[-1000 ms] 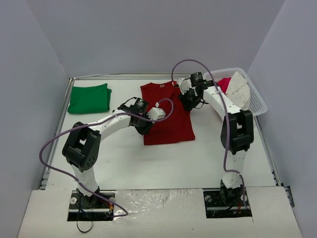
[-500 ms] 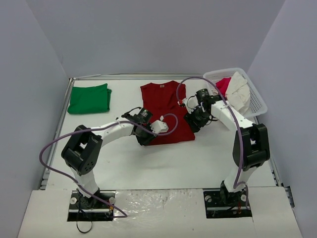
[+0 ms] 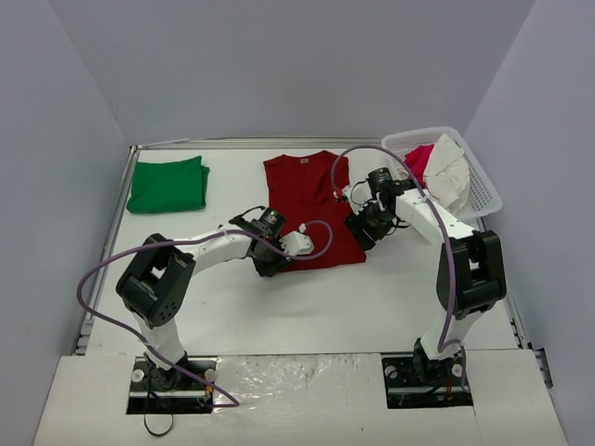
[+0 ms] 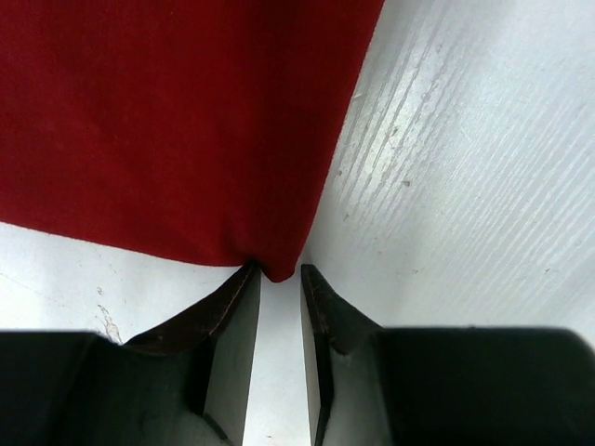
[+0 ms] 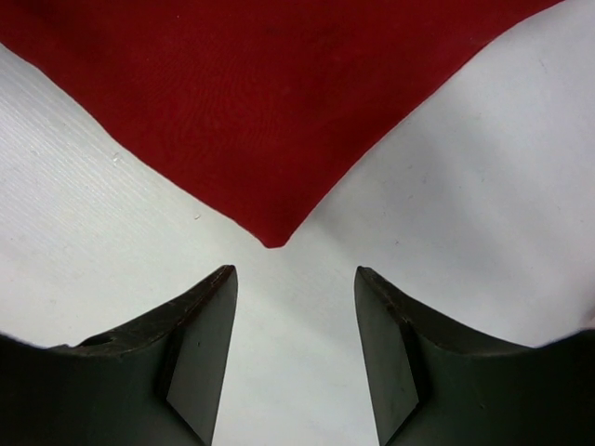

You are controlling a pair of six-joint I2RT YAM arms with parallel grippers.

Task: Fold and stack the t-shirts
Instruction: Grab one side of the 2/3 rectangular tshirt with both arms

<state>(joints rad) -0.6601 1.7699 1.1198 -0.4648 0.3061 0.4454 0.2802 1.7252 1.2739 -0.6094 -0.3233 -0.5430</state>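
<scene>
at the far left of the table (image 3: 390, 297) the green t-shirt (image 3: 167, 185) lies folded into a neat rectangle, well apart from both arms

nearer the middle, the left gripper (image 3: 269, 264) is down at the near left corner of the dark red t-shirt (image 3: 311, 204). in the left wrist view its fingers (image 4: 228, 311) stand with only a narrow gap, bare table showing between them. the corner of the red cloth (image 4: 177, 121) reaches right to the fingertips, touching the left one, and is not pinched

the dark red t-shirt lies flat in the middle of the table, collar towards the far edge, with its sides folded in so that it forms a long strip

the right gripper (image 3: 359, 238) sits at the shirt's near right corner. in the right wrist view its fingers (image 5: 200, 325) are spread wide and hold nothing. the pointed corner of the shirt (image 5: 279, 102) lies just beyond the tips, apart from both

at the far right a white basket (image 3: 484, 193) holds pink and cream cloth (image 3: 444, 167)
</scene>
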